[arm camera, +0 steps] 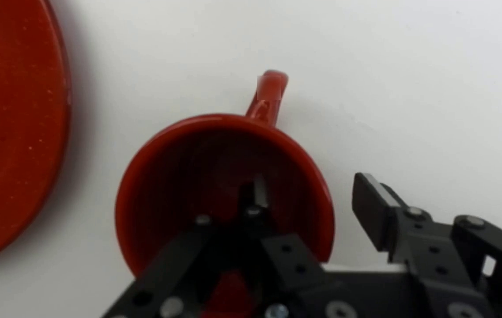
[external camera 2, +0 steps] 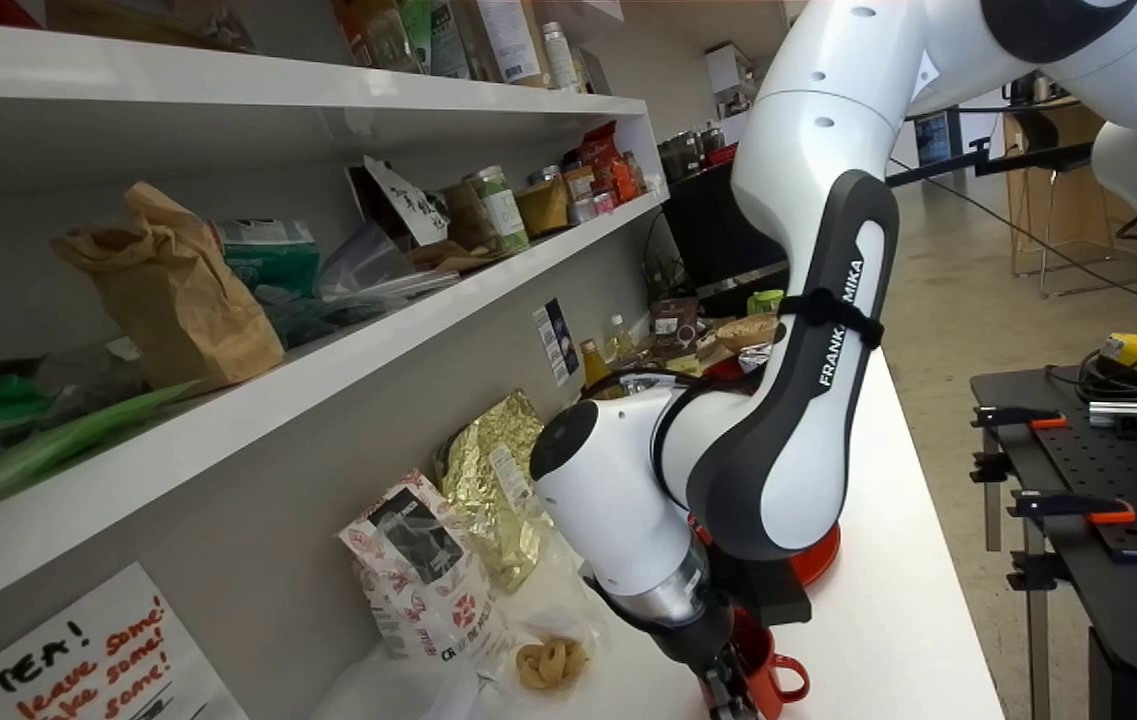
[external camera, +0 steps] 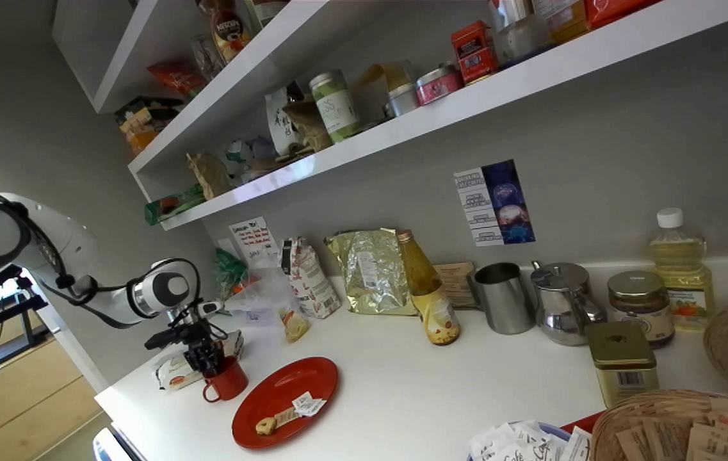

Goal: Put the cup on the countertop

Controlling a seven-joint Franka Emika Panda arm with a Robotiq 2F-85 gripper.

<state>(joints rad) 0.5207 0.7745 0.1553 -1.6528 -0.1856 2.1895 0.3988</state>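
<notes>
The red cup [external camera: 230, 379] stands upright on the white countertop [external camera: 396, 384], beside the red plate [external camera: 287, 390]. The cup [external camera 2: 756, 655] is partly hidden by the gripper in an exterior view. In the wrist view I look down into the cup [arm camera: 228, 163]; its handle points to the top of the picture. My gripper [arm camera: 310, 207] is open around the cup's wall. One finger is inside the cup and the other is outside, with a gap between it and the rim. The gripper [external camera: 205, 355] comes down from above, and its fingertips are hidden in the exterior views.
A white package [external camera: 175, 372] lies just behind the gripper. A clear plastic bag [external camera: 261, 301], a flour bag [external camera: 312, 278], a gold bag [external camera: 370, 272] and a bottle [external camera: 428, 291] stand along the wall. A grey metal canister [external camera: 508, 301] stands farther along. A shelf [external camera: 338, 150] overhangs the counter.
</notes>
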